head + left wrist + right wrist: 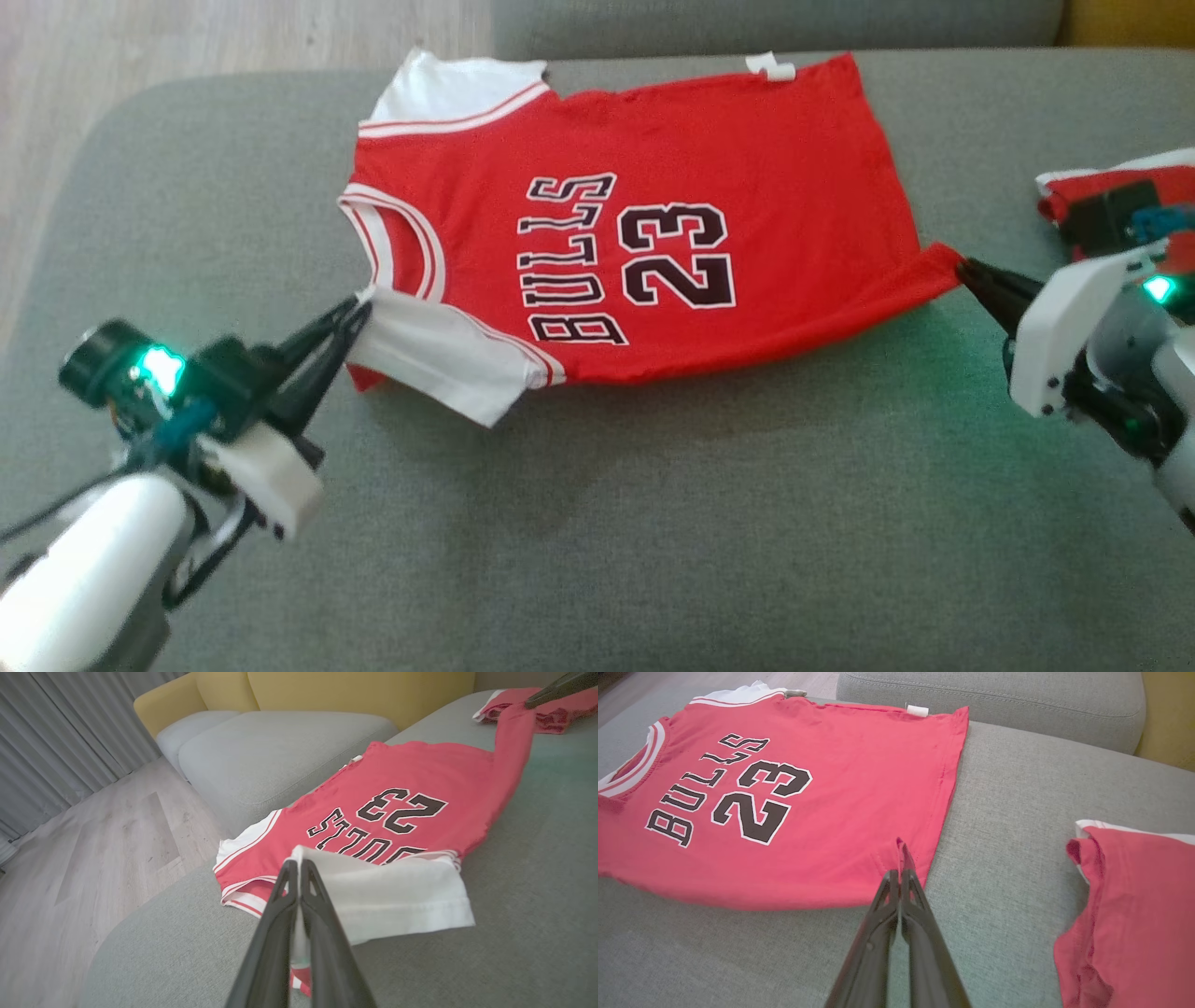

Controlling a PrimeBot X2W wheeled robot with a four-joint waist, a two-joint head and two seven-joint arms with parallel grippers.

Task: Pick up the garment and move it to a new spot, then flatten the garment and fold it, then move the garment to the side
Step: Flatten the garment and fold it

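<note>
A red jersey with white sleeves and black "BULLS 23" lettering lies spread on the grey sofa cushion, its near edge lifted off the fabric. My left gripper is shut on the near white sleeve, seen close in the left wrist view as the sleeve folding over my left gripper. My right gripper is shut on the jersey's near hem corner, stretching it to the right; my right gripper pinches a small red peak of cloth.
A second red and white garment lies bunched at the cushion's right side, close behind my right arm, also the red garment. A grey seat cushion and yellow sofa back stand beyond. Wooden floor lies past the cushion's left edge.
</note>
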